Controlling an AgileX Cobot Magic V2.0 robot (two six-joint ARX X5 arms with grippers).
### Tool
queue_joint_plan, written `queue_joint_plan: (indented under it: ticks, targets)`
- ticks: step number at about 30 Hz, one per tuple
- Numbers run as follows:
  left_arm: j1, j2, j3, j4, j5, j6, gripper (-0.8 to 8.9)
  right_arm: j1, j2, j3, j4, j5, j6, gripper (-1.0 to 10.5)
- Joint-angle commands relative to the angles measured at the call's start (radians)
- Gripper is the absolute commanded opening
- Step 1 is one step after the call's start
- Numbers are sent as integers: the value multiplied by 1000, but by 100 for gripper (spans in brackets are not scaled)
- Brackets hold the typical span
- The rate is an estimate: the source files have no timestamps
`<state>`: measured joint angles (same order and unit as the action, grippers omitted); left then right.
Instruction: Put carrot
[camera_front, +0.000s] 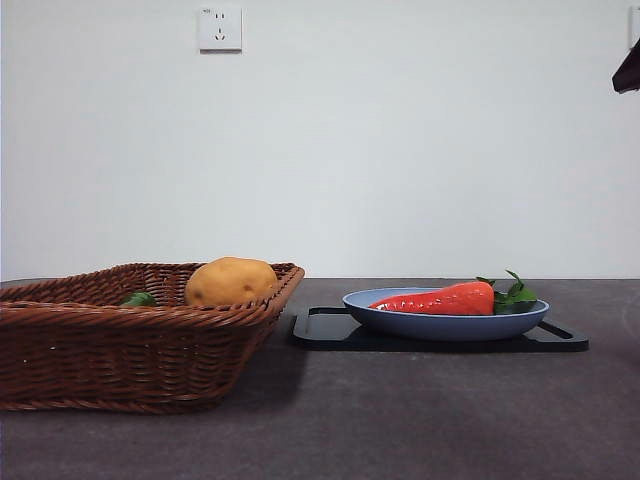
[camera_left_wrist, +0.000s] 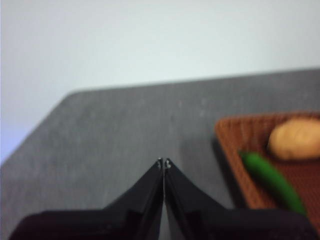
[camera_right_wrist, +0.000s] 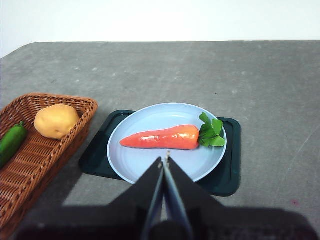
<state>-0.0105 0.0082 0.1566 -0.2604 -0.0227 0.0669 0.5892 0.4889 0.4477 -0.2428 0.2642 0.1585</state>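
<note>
The carrot (camera_front: 440, 299) is glossy red-orange with green leaves at its thick end. It lies on a light blue plate (camera_front: 445, 322) that sits on a black tray (camera_front: 330, 330). In the right wrist view the carrot (camera_right_wrist: 160, 138) lies across the plate (camera_right_wrist: 150, 170), and my right gripper (camera_right_wrist: 164, 161) is shut and empty, held up short of the plate. My left gripper (camera_left_wrist: 164, 163) is shut and empty over bare table beside the wicker basket (camera_left_wrist: 250, 150). In the front view only a dark arm tip (camera_front: 628, 70) shows at the top right corner.
A brown wicker basket (camera_front: 100, 340) stands at the left and holds a yellow-brown potato (camera_front: 231, 282) and a green pepper (camera_front: 140, 299). Both also show in the right wrist view: potato (camera_right_wrist: 56, 120), pepper (camera_right_wrist: 11, 141). A wall socket (camera_front: 220, 28) is on the back wall.
</note>
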Motion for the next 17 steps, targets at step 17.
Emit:
queue_joint_plan:
  ticks: [17]
  targets:
    - [12,-6,-127,27,4,-56,8,6,2,10,10,4,9,11]
